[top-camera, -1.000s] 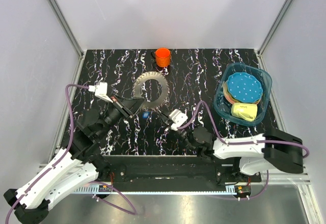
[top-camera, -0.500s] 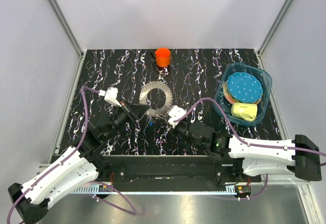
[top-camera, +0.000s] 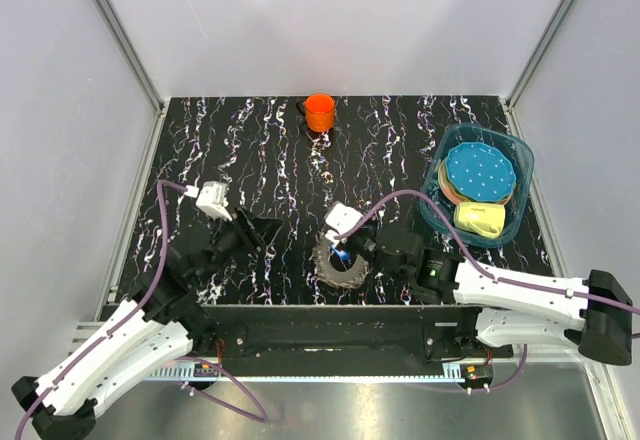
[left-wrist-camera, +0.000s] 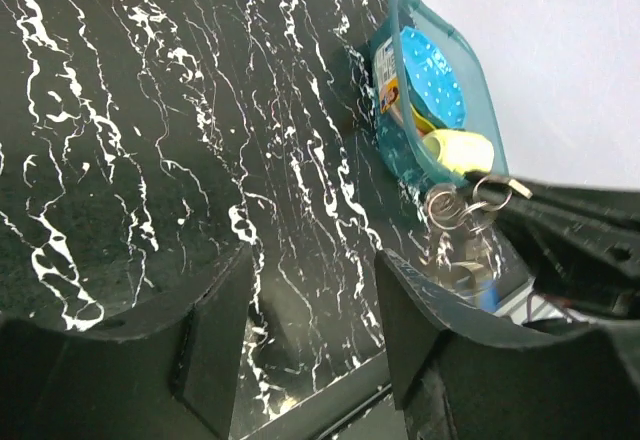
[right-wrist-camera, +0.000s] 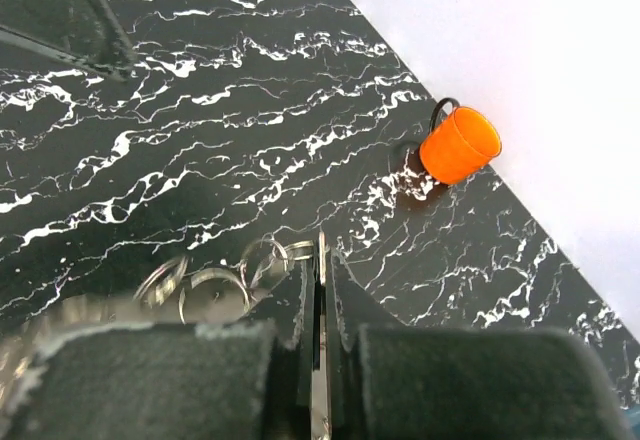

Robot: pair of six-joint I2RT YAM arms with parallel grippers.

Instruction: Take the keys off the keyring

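The keys [top-camera: 336, 266], a grey toothed wheel with a small blue piece [top-camera: 345, 254], are near the table's front edge. My right gripper [top-camera: 345, 247] is shut on them. In the right wrist view my right gripper [right-wrist-camera: 320, 260] pinches a thin metal edge [right-wrist-camera: 320, 380], with small linked rings [right-wrist-camera: 210, 288] just to its left. I cannot tell the keyring apart from the bunch. My left gripper [top-camera: 268, 228] is open and empty, left of the keys and apart from them. In its own view my left gripper [left-wrist-camera: 315, 330] frames bare table, with the rings [left-wrist-camera: 468, 203] at the right.
An orange cup [top-camera: 320, 112] stands at the table's far edge and shows in the right wrist view [right-wrist-camera: 458, 145]. A blue basket [top-camera: 436, 200] with a blue dotted disc [top-camera: 478, 172] and a yellow item [top-camera: 478, 220] sits at the right, and its rim shows in the left wrist view [left-wrist-camera: 385, 100].
The key wheel has moved from the middle of the table toward the front edge with my right gripper. My left gripper has come off the wheel and drawn back left.
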